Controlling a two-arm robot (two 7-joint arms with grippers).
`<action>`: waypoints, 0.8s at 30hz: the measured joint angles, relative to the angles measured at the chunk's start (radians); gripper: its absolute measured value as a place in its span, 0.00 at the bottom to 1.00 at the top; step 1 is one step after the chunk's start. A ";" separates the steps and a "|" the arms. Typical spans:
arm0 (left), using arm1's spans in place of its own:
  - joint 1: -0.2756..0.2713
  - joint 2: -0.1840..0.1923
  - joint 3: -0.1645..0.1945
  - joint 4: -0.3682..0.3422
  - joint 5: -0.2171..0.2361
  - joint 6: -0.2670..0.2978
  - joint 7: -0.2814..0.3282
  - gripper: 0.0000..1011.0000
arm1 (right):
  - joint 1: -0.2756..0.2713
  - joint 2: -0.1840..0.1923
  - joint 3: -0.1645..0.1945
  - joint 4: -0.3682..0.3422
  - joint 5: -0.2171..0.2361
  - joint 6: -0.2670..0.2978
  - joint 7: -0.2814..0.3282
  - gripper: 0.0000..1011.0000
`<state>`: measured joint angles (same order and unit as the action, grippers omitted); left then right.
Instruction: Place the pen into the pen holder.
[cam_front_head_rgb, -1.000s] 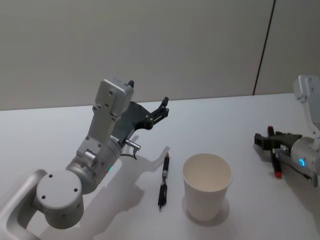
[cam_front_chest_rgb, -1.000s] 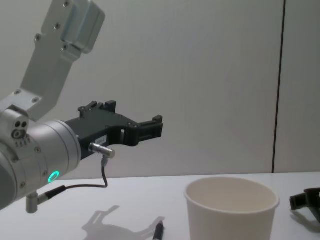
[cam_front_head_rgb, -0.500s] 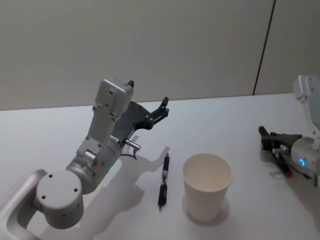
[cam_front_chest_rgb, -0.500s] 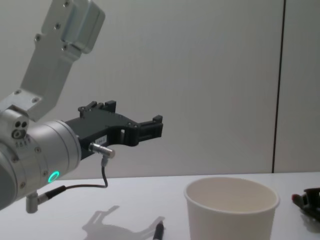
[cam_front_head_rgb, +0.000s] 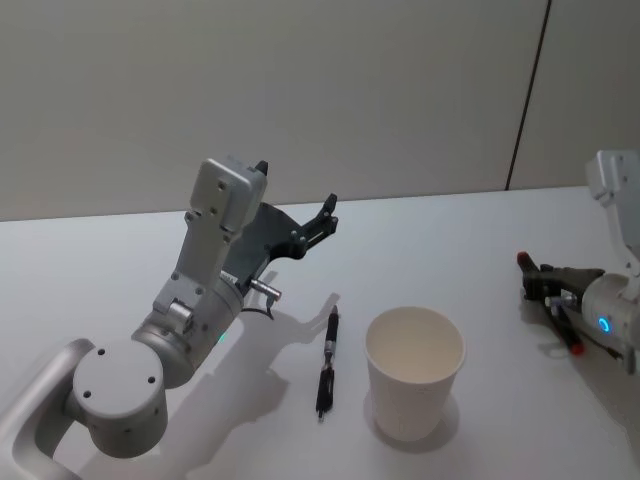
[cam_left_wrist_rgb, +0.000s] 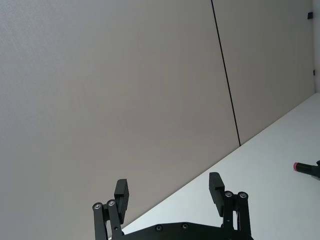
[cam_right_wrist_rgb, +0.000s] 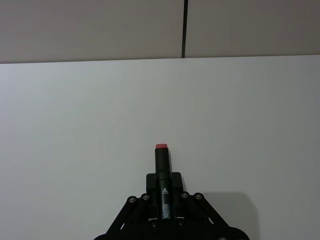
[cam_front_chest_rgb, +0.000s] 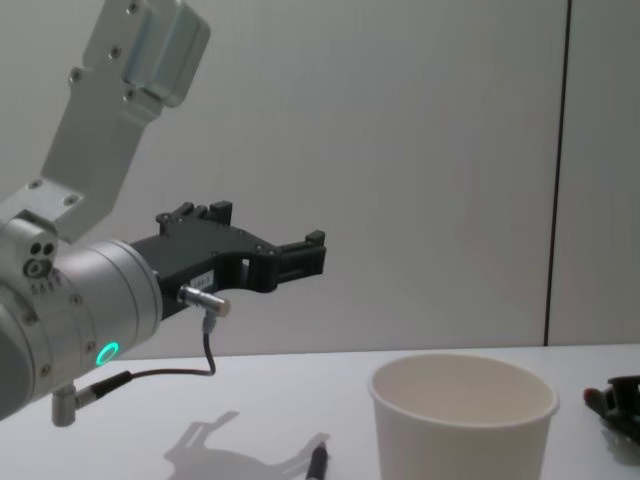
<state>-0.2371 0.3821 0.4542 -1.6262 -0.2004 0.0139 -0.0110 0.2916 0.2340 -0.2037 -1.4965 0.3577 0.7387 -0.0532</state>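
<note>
White tabletop (cam_front_head_rgb: 470, 235) runs open between cup (cam_front_head_rgb: 413, 385) and right gripper (cam_front_head_rgb: 545, 288) — which, low near the right edge, clamps a red-tipped pen (cam_right_wrist_rgb: 161, 159). A black pen (cam_front_head_rgb: 326, 362) lies flat just left of the cup; left gripper (cam_left_wrist_rgb: 169, 189) hangs raised, fingers spread.

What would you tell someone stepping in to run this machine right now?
Right pincer: shut on a red-tipped pen, low over the table, well right of the paper cup.
Left pincer: open, raised in the air left of the cup, holding nothing.
A black pen lies on the table just left of the cup.
Done: one pen gripped.
Left: carry it over and drop it into the cup, which looks empty.
</note>
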 joint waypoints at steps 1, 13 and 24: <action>0.000 0.000 0.000 0.000 0.000 0.000 0.000 0.99 | 0.000 0.000 0.000 0.000 0.000 0.000 0.000 0.16; 0.000 0.000 0.000 0.000 0.000 0.000 0.000 0.99 | 0.000 0.000 0.000 0.000 0.000 0.000 0.000 0.16; 0.000 0.000 0.000 0.000 0.000 0.000 0.000 0.99 | 0.000 0.000 0.000 0.000 0.000 0.000 0.000 0.16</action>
<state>-0.2371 0.3821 0.4542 -1.6262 -0.2003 0.0139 -0.0109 0.2916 0.2339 -0.2037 -1.4964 0.3576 0.7383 -0.0530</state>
